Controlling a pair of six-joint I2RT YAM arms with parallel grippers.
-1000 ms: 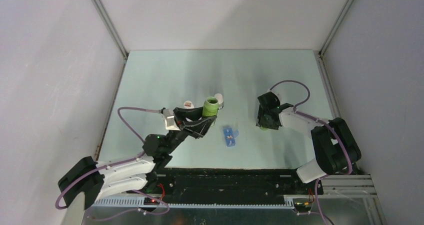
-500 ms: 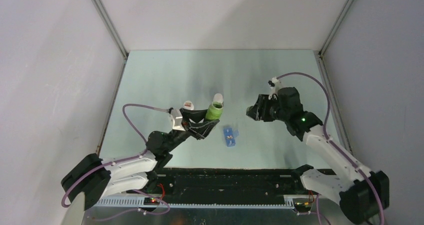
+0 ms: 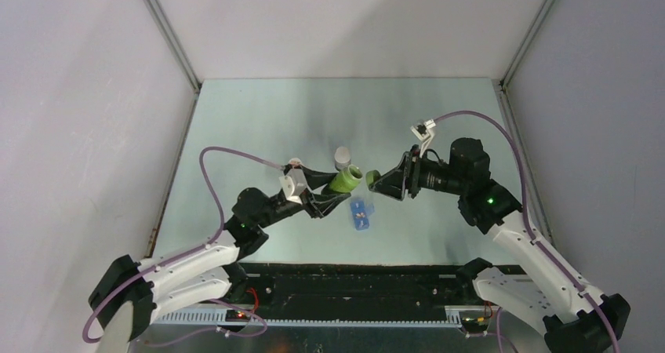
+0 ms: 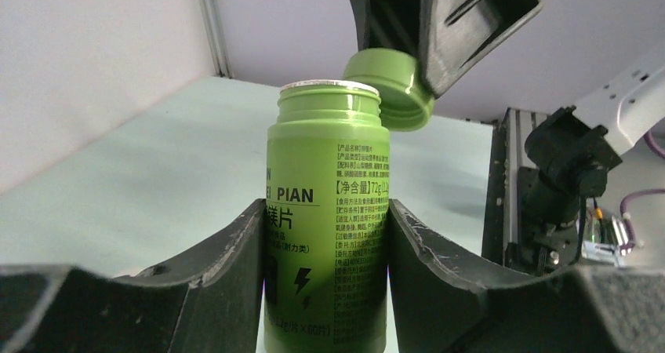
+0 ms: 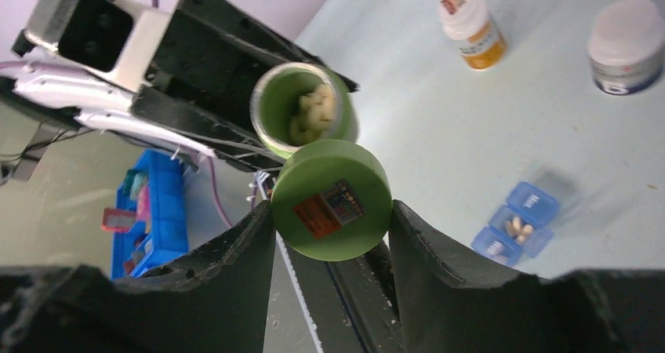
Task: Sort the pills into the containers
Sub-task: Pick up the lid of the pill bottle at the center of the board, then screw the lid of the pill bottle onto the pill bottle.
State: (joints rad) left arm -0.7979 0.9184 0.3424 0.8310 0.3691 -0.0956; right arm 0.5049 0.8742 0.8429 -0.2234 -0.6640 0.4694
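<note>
Count: one green bottle, one green cap, two white-capped bottles, one blue pill box. Pale green surface, white walls. My left gripper clamps the green bottle, tilted and off the surface. My right gripper clamps the green cap just off the bottle's mouth. Pills: a few in one pill box compartment, mid-surface toward the near edge.

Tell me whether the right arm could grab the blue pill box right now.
Probably not yet: the right end effector is closed on the green cap, so it has no free grip. The pill box lies in plain view on the table, nothing on it.
</note>
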